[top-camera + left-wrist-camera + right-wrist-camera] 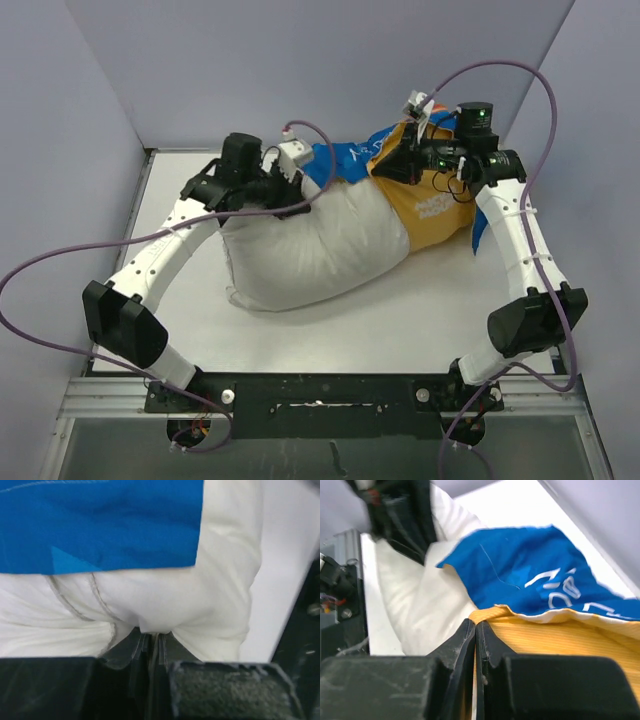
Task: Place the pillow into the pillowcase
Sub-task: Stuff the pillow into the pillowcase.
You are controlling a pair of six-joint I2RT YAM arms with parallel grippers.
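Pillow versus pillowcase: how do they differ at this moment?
The pillow is plain white and plump; the pillowcase is blue and mustard-yellow, limp and crumpled. The pillow is pinched by the left end effector, the pillowcase by the right end effector. Shared: both are soft fabric, each held in shut jaws.

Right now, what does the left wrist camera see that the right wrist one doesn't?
Only left wrist: the left jaws pinching a fold of the pillow, and its stitched seam. Only right wrist: the right jaws pinching the pillowcase at its yellow side, the white lettering, and the left arm. Both: white pillow, blue pillowcase.
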